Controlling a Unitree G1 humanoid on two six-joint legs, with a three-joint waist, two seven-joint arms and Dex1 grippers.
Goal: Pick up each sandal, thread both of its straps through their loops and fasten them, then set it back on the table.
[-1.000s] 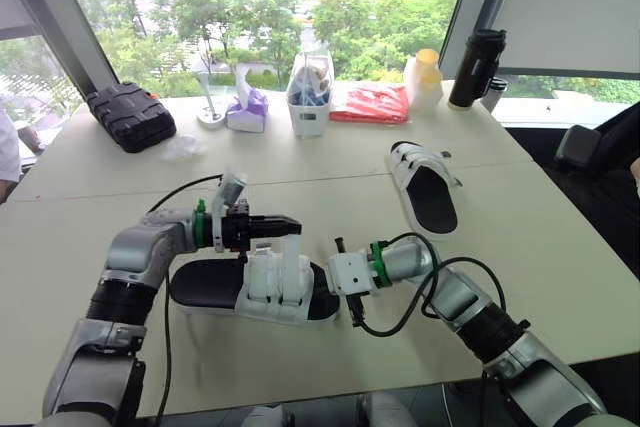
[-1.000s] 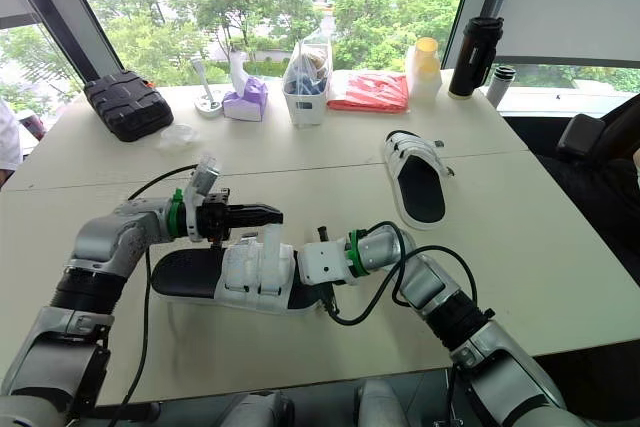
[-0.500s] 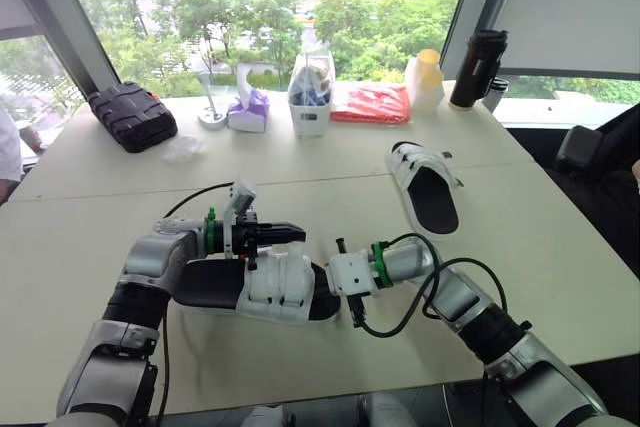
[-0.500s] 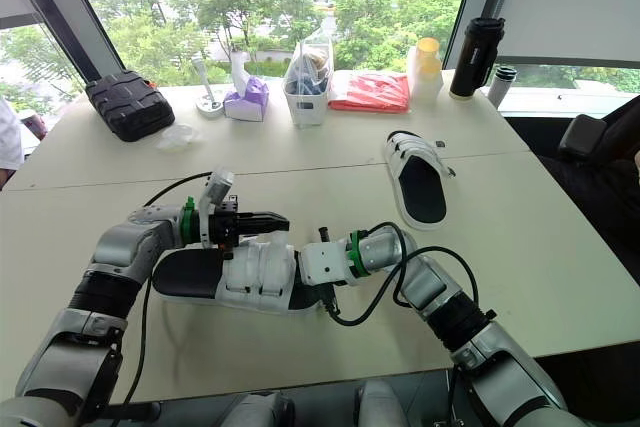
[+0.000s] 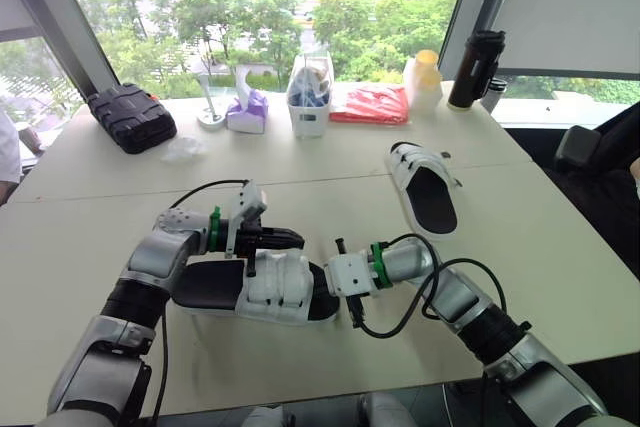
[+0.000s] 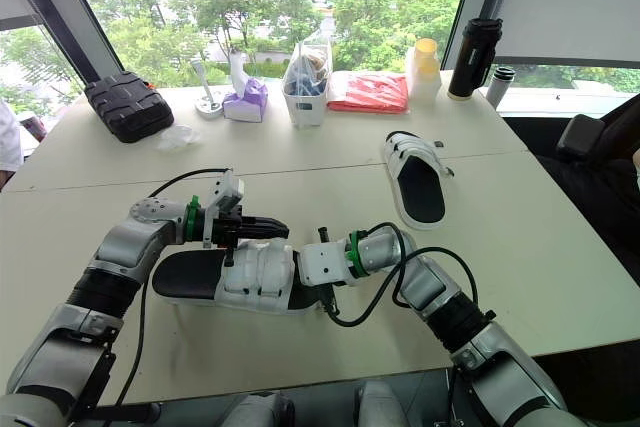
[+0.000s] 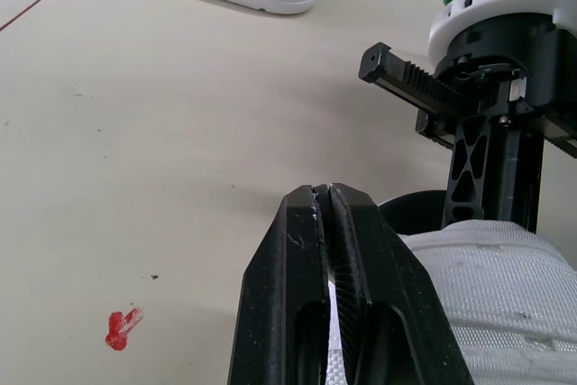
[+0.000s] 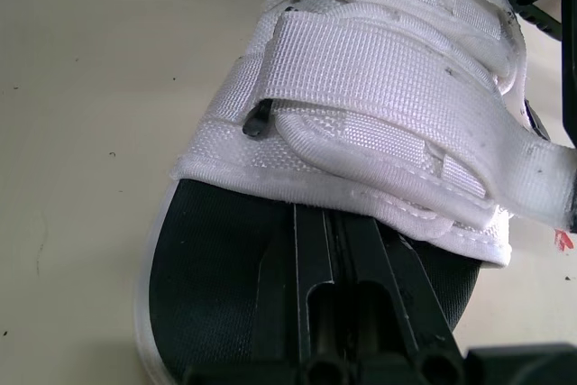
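Straps [image 8: 388,87] of near sandal [image 5: 205,285] half-hide right end effector [image 8: 341,223], pressed together; left end effector [image 7: 331,194] seemingly pinches their webbing.

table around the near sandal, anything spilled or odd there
Only a small red smear on the table, close to the near sandal whose strap the left gripper pinches. It looks like a dried mark, not a fresh spill. Nothing else stands out.

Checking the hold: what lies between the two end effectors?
The white straps of the near sandal, in the left eye view: left end effector beyond them, right end effector at the toe.
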